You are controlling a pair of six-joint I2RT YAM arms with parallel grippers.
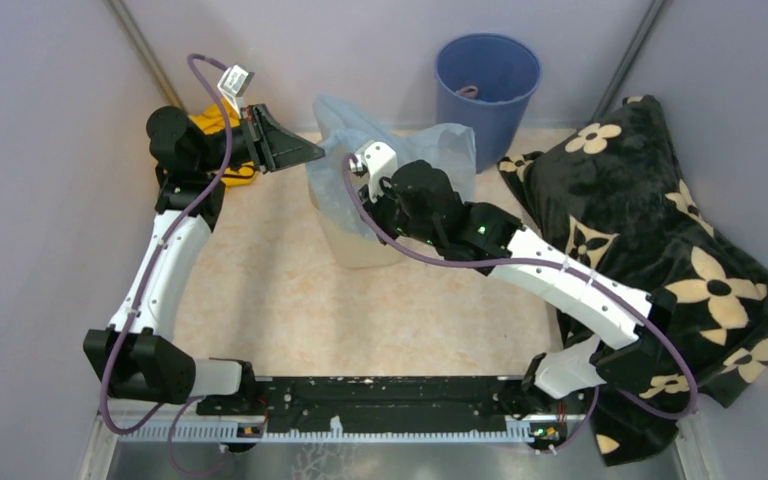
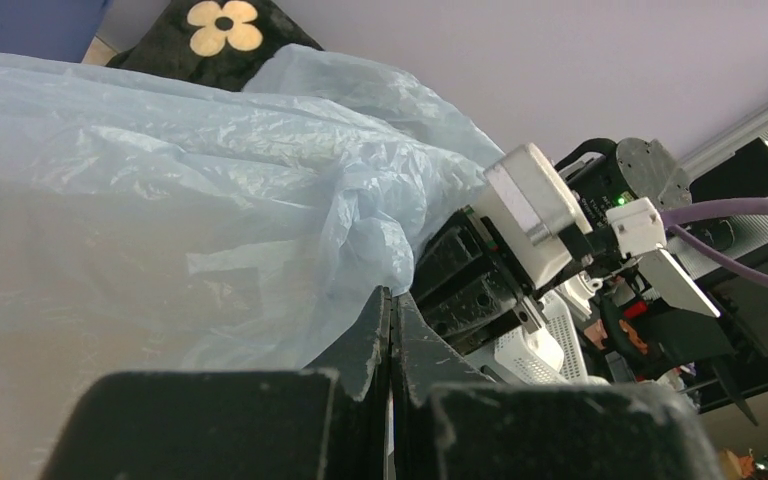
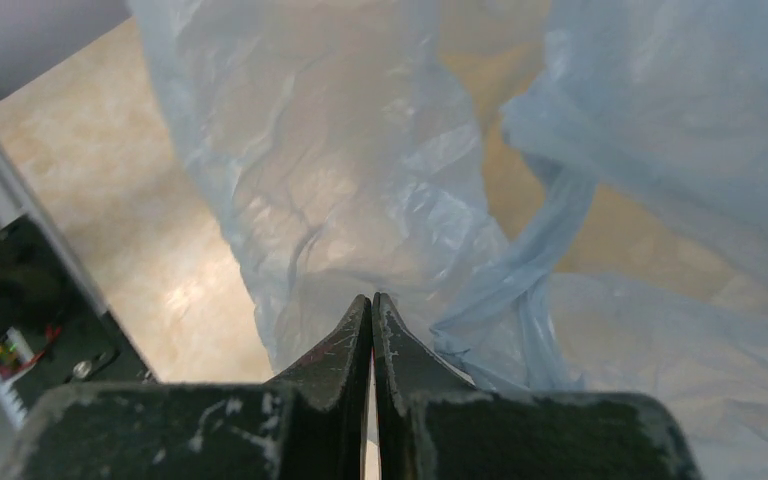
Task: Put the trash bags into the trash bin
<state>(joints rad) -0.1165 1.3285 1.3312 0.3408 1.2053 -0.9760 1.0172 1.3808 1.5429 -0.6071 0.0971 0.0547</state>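
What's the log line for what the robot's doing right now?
bag: draped over bin | left pincer: shut, at bag's edge | right pincer: shut, against bag

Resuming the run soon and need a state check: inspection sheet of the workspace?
Surface: beige tabletop, no spills seen.
Job's things: pale-blue trash bag bunched over the rim of the cream trash bin.
Clutter: yellow cloth behind the left arm; blue bucket; floral blanket at right.
Grippers: left gripper shut, tips at the bag; right gripper shut above the bag; whether either is pinching the bag cannot be told.
Cables: purple cables along both arms; the right one passes over the bin.
Surroundings: plain grey walls.
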